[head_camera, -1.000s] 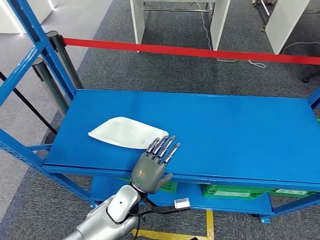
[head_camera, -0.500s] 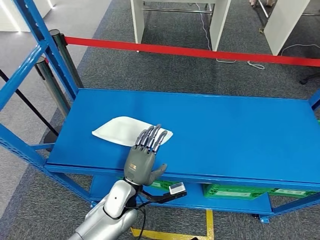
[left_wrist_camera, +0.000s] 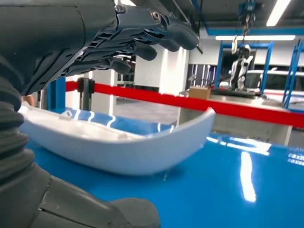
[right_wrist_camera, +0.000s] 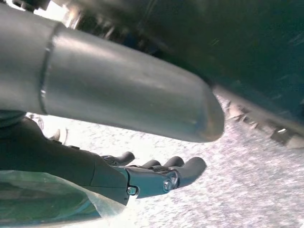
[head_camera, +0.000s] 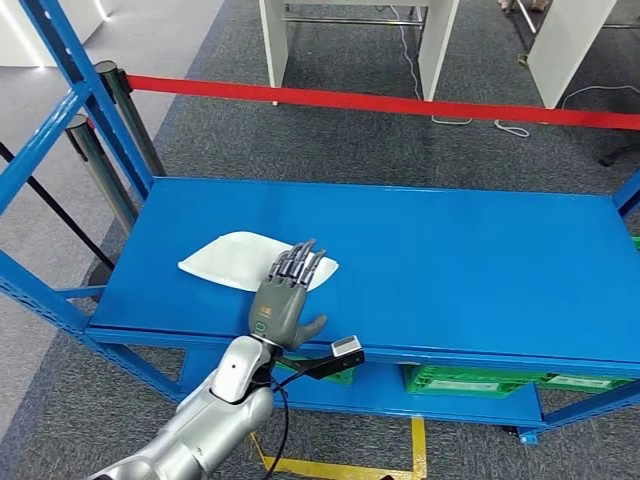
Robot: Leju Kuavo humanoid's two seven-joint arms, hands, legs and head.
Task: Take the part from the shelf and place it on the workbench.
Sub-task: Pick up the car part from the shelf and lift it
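In the head view the white part (head_camera: 241,262) lies flat on the blue shelf (head_camera: 453,270) toward its left end, and the left hand (head_camera: 285,300) reaches over the shelf's front edge with fingers (head_camera: 302,262) straight and apart above the part's right end, holding nothing. In the left wrist view the part (left_wrist_camera: 118,149) rests on the glossy shelf (left_wrist_camera: 229,185) beneath the outstretched fingers (left_wrist_camera: 143,33), thumb (left_wrist_camera: 107,211) below, a gap between fingers and part. In the right wrist view the right hand (right_wrist_camera: 150,178) hangs above speckled floor (right_wrist_camera: 251,190), fingers loosely extended and empty.

left hand (head_camera: 285,300) | moved left and forward | fingers now over white part (head_camera: 226,262) near edge
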